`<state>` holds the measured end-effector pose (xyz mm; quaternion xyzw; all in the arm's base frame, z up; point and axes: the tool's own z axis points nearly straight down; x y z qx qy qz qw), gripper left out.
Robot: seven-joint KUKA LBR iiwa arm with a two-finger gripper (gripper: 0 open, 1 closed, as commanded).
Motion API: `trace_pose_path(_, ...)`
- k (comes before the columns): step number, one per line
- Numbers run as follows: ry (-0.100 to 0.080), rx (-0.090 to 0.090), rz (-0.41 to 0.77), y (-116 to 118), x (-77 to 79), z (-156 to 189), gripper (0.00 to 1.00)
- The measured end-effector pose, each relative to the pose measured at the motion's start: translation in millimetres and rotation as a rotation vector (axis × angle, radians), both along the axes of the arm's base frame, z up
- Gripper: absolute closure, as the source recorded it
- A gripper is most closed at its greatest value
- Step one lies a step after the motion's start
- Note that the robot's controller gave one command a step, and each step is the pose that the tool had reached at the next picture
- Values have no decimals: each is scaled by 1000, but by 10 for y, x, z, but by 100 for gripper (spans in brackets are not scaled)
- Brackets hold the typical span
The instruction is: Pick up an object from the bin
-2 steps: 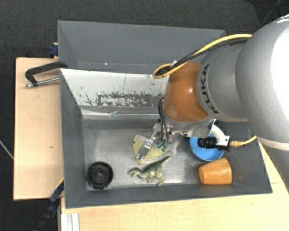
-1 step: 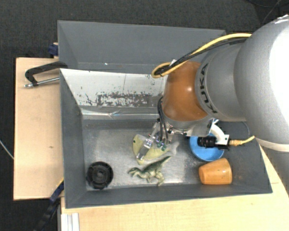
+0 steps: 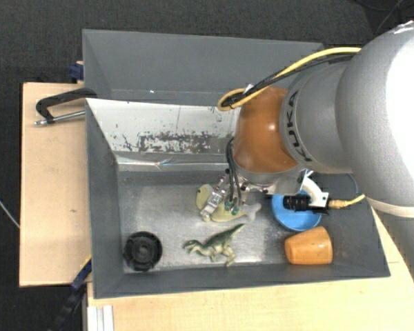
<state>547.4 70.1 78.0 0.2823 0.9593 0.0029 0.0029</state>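
Pale yellow-green disc-like piece (image 3: 209, 200) lies near the middle of the bin (image 3: 103, 205), on its scuffed grey metal floor. The gripper (image 3: 229, 200) hangs over the piece's left and middle part; whether it is apart or together cannot be told. Dark carpet (image 3: 193, 5) lies beyond the pale wooden boards under the bin. Inside, a green toy dinosaur (image 3: 214, 244) lies just below the disc in the view, a black round knob (image 3: 141, 249) sits in the lower left corner, and a blue round lid (image 3: 294, 216) and an orange cup (image 3: 308, 247) lie to the right.
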Motion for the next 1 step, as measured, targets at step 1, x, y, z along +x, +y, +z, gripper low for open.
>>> trace_pose_path(1,0,-2,2,11,17,419,100)
